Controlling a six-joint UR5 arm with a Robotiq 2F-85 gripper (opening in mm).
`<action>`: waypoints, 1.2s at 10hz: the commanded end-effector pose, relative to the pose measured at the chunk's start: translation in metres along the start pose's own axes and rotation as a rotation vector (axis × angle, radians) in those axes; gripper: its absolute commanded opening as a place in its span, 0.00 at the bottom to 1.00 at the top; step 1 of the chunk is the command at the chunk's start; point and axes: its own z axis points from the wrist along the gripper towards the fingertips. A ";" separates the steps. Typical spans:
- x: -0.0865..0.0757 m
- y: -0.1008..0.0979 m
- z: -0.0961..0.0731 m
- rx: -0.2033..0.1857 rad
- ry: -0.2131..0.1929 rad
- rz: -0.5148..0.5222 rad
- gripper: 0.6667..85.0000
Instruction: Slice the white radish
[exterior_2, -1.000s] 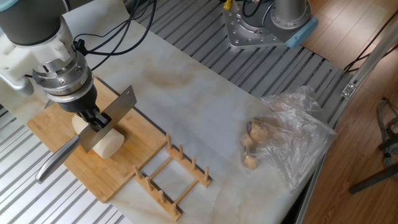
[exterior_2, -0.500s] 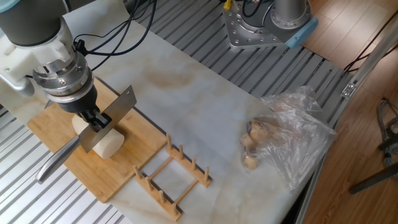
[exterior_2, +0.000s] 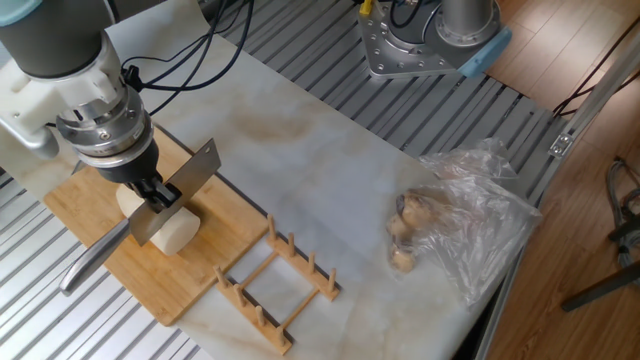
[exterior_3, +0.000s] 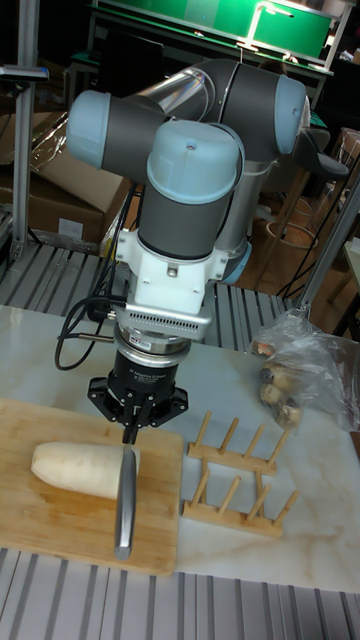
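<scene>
Gripper (exterior_2: 153, 192) pinching knife (exterior_2: 178, 190), fingers clamped on the blade's spine, handle (exterior_2: 93, 255) sticking out toward table's front edge. Blade resting edge-down across white radish (exterior_3: 78, 468), near its right end in the tall view. Radish lying flat on bamboo cutting board (exterior_2: 228, 240), whole, no loose slices visible. Wooden dish rack (exterior_2: 280, 285) just beside the board. Clear plastic bag with brownish lumps (exterior_2: 455, 225) well apart on marble-look tabletop (exterior_2: 330, 160).

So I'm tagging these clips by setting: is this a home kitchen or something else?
Probably a lab or workshop, not a kitchen. The cutting board lies on a ribbed metal bench, the arm's own base is bolted on it, and cardboard boxes stand behind the arm.
</scene>
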 end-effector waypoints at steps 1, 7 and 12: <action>-0.002 0.001 0.001 -0.009 -0.004 0.006 0.01; -0.002 0.002 0.002 -0.010 -0.004 0.006 0.01; -0.005 0.001 0.005 -0.009 -0.008 0.004 0.01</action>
